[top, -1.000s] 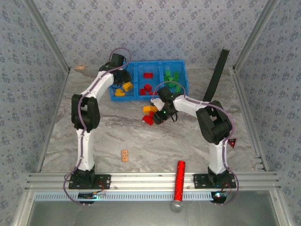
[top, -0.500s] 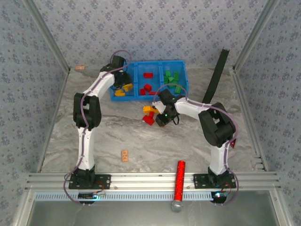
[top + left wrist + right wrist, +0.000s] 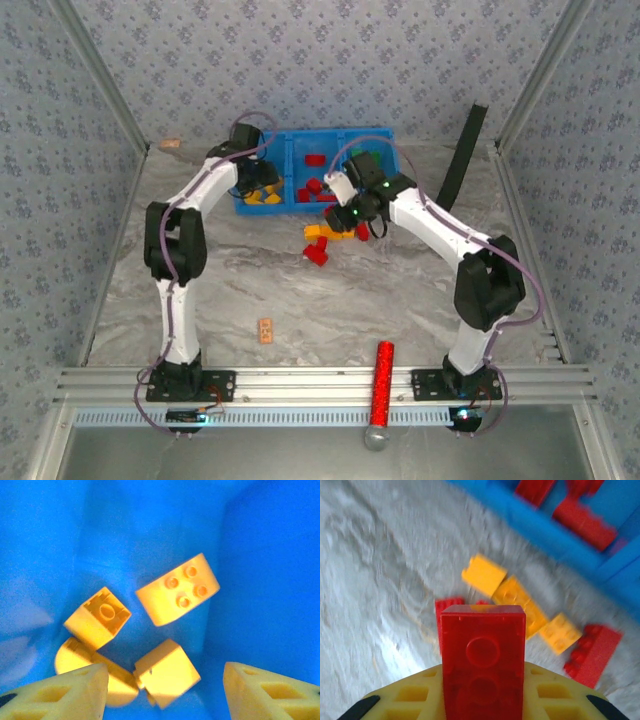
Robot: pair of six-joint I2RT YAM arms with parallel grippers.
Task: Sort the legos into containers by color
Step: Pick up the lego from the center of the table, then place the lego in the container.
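Lifting off the desk (image 3: 400, 300), the right claw (image 3: 347, 207) has clamped a red brick (image 3: 482, 655) and swung up to the bins' (image 3: 335, 133) front edge. Inside the left bin, the left claw (image 3: 258, 180) just released over the yellow bricks (image 3: 177, 590), so drop done I guess.

We find open table (image 3: 220, 290) left of and nearer than the loose bricks (image 3: 318, 243). The bins' (image 3: 300, 134) front wall blocks just behind them. The left gripper (image 3: 165, 670) fills the left bin; the right gripper (image 3: 482, 692), clamping a red brick (image 3: 482, 645), hangs by the middle one.
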